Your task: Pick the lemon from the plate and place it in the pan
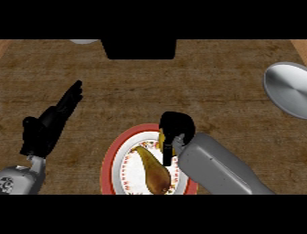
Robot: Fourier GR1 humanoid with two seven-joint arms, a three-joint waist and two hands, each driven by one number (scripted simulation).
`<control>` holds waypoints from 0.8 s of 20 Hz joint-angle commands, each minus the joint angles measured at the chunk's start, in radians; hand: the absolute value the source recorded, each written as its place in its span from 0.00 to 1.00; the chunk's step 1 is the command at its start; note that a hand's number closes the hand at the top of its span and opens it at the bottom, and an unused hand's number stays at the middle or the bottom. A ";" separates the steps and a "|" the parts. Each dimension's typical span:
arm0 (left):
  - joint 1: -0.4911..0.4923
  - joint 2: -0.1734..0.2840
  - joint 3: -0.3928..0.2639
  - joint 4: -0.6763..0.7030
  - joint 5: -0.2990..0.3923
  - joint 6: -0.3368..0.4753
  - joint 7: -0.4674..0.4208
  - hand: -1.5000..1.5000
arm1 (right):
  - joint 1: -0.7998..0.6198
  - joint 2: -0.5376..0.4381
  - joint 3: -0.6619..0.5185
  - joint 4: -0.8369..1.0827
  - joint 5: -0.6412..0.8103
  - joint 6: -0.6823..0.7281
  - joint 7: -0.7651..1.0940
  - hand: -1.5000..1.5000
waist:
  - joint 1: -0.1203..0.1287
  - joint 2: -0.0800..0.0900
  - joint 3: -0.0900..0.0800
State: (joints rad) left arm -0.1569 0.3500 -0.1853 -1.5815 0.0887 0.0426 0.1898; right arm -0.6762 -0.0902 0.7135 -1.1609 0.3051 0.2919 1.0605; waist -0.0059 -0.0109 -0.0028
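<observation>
A white plate with a red rim [113, 157] lies at the near middle of the counter. My right hand [176, 126] hangs over its far right edge with the fingers curled downward. A small bright yellow piece of the lemon [162, 136] peeks out under those fingers, and the rest is hidden. A dull yellow-brown pear lies across the plate's white middle. The silver pan [294, 90] sits at the far right, well apart from the hand. My left hand [48, 125] rests open on the left with straight fingers.
A dark block [139, 48] stands at the counter's back edge, with a pale round thing [84, 41] just left of it. Lighter wooden strips run along both sides. Brown counter lies between the plate and the pan.
</observation>
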 commanded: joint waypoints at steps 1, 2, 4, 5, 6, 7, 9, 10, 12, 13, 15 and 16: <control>0.032 0.032 0.039 -0.014 0.006 -0.005 0.004 0.50 | 0.097 -0.094 0.052 -0.213 0.134 -0.128 0.031 1.00 | -0.024 -0.005 0.003; 0.031 0.021 0.026 -0.035 0.012 -0.009 0.012 0.50 | 0.071 -0.184 0.012 -0.210 0.159 -0.129 -0.072 1.00 | -0.020 -0.002 0.004; 0.056 0.002 0.016 -0.030 0.001 0.012 0.005 0.50 | 0.118 -0.256 0.014 -0.291 0.250 -0.253 -0.152 1.00 | -0.045 -0.011 0.005; 0.054 -0.002 0.017 -0.019 -0.007 0.018 -0.010 0.50 | 0.118 -0.295 -0.002 -0.353 0.266 -0.256 -0.144 1.00 | -0.051 -0.010 0.004; 0.047 0.030 0.053 -0.017 0.010 0.004 -0.001 0.50 | 0.135 -0.322 -0.016 -0.399 0.292 -0.295 -0.160 1.00 | -0.052 -0.010 0.004; 0.058 0.007 0.021 -0.018 -0.008 0.012 -0.003 0.50 | 0.131 -0.348 -0.014 -0.421 0.347 -0.322 -0.153 1.00 | -0.047 -0.008 0.004; 0.058 0.003 0.037 -0.009 -0.002 0.019 -0.012 0.50 | 0.152 -0.434 -0.023 -0.521 0.418 -0.362 -0.177 1.00 | -0.062 -0.010 0.003; 0.071 0.001 0.032 -0.019 0.009 0.012 0.006 0.50 | 0.171 -0.418 -0.014 -0.591 0.460 -0.396 -0.124 1.00 | -0.061 -0.013 0.003; 0.024 -0.003 0.037 0.010 -0.001 0.012 0.002 0.50 | 0.199 -0.468 -0.035 -0.677 0.519 -0.431 -0.122 1.00 | -0.059 -0.005 0.003; 0.045 0.022 0.052 -0.023 0.008 -0.002 0.010 0.50 | 0.226 -0.512 -0.069 -0.732 0.518 -0.431 -0.125 1.00 | -0.044 -0.005 0.003; 0.067 0.004 0.024 -0.033 -0.012 -0.009 -0.029 0.50 | 0.311 -0.548 -0.118 -0.810 0.529 -0.476 -0.125 1.00 | -0.029 0.001 0.003; 0.060 0.016 0.061 -0.020 0.021 -0.024 -0.012 0.50 | 0.385 -0.574 -0.117 -0.881 0.543 -0.476 -0.106 1.00 | -0.027 0.002 0.003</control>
State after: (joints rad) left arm -0.1066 0.3556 -0.1474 -1.6004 0.0910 0.0437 0.1869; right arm -0.4116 -0.5776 0.6458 -1.8631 0.7923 -0.1308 0.9238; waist -0.0472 -0.0142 0.0003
